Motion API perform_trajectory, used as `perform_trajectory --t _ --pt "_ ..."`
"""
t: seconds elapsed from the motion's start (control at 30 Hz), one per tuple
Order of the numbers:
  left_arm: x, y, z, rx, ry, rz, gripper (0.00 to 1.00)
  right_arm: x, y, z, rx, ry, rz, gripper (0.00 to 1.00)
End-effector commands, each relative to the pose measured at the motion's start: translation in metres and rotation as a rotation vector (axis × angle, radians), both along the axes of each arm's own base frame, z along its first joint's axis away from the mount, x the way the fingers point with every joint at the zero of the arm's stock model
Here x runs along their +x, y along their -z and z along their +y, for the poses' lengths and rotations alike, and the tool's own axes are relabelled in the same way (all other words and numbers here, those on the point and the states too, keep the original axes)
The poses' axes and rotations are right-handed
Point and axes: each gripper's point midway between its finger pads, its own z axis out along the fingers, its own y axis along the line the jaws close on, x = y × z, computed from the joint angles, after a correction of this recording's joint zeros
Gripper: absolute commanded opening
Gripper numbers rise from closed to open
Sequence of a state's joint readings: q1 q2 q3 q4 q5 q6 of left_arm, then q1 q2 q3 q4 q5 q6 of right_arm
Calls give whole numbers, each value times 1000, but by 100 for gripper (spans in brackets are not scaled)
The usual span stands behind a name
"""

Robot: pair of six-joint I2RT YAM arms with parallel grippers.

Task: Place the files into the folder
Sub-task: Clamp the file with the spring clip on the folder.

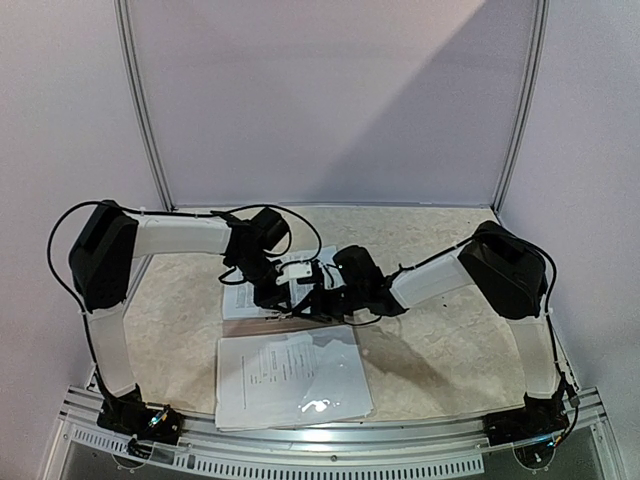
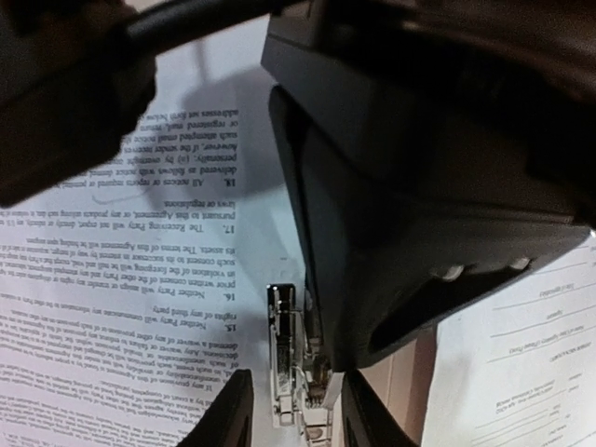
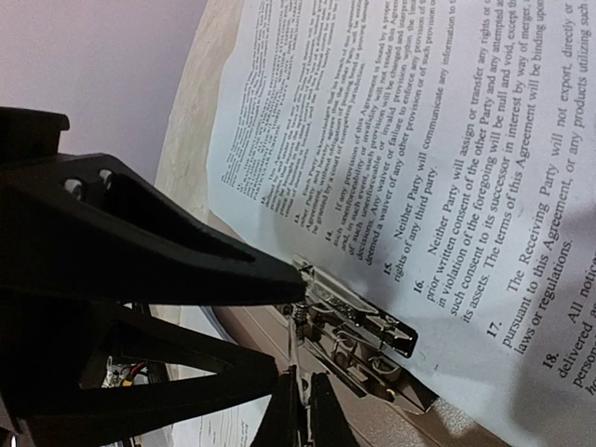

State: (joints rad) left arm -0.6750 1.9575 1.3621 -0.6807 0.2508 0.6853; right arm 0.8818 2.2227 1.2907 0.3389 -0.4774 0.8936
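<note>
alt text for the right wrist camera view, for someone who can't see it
The right gripper, fingers shut, has its tips at the near end of a shiny metal clip on the taupe folder. A printed sheet of numbered legal text lies beside the clip, with marbled table beyond.

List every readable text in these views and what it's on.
Printed sheet, right wrist view: "15. Neither Party will communicate any information"
Same sheet: "16. Neither Party will assign or transfer any rights"
Same sheet: "17. The Receiving Party will not export, directly or"
Same sheet: "laws or regulations."
Form sheet, left wrist view: too blurred to read.
Sleeved sheets, top view: too small to read.
</note>
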Motion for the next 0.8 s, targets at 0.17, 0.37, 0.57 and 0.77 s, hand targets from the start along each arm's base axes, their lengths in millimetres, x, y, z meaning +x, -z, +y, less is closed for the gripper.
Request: perform_trajectory --t 0.17,0.37,0.57,0.77 --pt "-33 0 -7 -39 -83 133 37 -11 45 -38 -106 64 103 1" --pt "-38 -3 -12 -57 -86 150 42 -14 46 -47 -110 65 109 0" --pt "-28 11 -19 -31 -120 90 45 -18 41 -57 -98 63 116 0" --pt "-22 11 -33 -73 -81 74 44 -16 38 -56 -51 59 133 0"
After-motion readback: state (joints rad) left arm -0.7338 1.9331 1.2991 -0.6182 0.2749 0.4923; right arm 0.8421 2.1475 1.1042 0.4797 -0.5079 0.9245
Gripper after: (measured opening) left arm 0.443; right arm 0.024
